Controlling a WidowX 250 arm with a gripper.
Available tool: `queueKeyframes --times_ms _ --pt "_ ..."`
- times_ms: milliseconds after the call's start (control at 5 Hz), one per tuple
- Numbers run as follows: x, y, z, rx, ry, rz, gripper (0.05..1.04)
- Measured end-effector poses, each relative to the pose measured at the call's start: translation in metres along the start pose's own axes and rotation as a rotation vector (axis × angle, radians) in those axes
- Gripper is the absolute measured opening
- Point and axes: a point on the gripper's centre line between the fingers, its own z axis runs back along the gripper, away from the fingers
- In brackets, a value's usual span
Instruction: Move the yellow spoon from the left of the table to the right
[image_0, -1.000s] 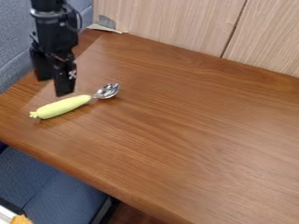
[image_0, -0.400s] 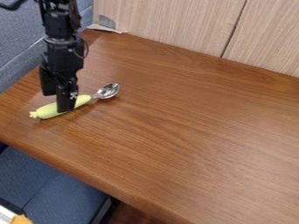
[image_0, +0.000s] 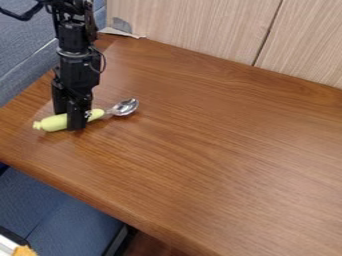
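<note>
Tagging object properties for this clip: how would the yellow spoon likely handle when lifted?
The spoon probably stays stiff, given its shiny metal bowl. The thick, rounded handle might roll or twist if gripped off-center, and its smooth-looking surface could be slightly slippery.

So the long yellow-handled metal spoon (image_0: 98, 114) is on the brown wooden table's (image_0: 200, 140) left side. Flat pale wood-grain panels (image_0: 200, 27) behind the table

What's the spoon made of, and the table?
The spoon's bowl looks like shiny metal, because it gleams silver. Its pale yellow handle might be plastic or rubber. The table looks like smooth brown wood, with streaky grain and a soft shine.
</note>
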Motion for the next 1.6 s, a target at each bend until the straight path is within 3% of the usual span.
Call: queueKeyframes --times_ms 200,600,800,1000,1200,1400,1600 --pt "0.003 -0.002 0.001 0.012 0.007 -0.008 0.467" --pt "0.002 -0.007 0.003 -0.022 -0.017 0.025 0.428" --pt "-0.003 -0.016 0.024 -0.051 -0.044 0.059 0.423" --pt "-0.007 -0.022 0.058 -0.011 -0.080 0.099 0.422" --pt "0.006 -0.050 0.092 0.046 -0.143 0.086 0.422" --pt "0.032 -0.094 0.093 0.026 -0.146 0.002 0.422" --pt "0.055 -0.138 0.081 0.024 -0.129 -0.134 0.420"
